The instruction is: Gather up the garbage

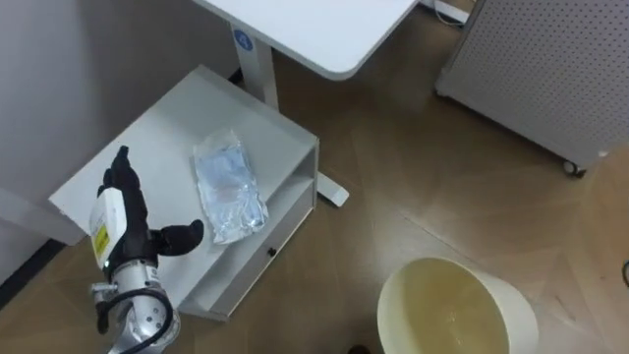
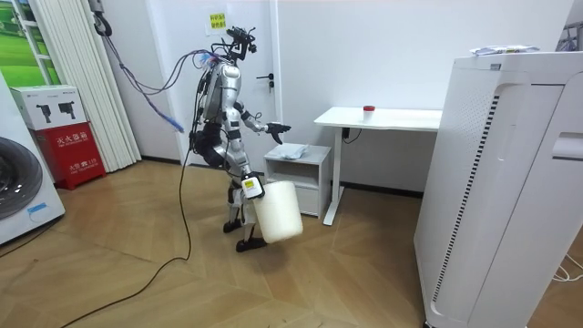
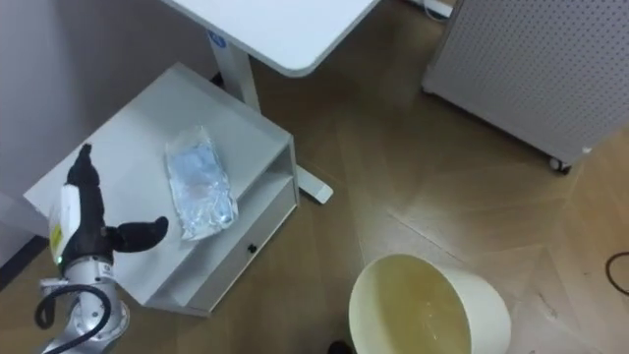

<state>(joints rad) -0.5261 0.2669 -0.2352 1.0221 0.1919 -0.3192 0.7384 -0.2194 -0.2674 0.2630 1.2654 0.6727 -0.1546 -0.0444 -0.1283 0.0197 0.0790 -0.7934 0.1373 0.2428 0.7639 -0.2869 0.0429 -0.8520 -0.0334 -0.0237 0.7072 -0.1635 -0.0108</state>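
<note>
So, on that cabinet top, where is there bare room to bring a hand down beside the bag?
Bare top lies left of the bag, where the open left hand is, and behind it toward the desk leg. Between the bag and the shelf-side edge of the cabinet only a narrow strip remains.

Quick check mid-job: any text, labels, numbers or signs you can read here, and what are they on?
No text can be read.
Yellow label by the left hand: too small.
Blue round sticker on the desk leg: blurred.
Sign on the wall: too small.
White box on the red cabinet: print unreadable.
Plastic bag: no legible print.
</note>
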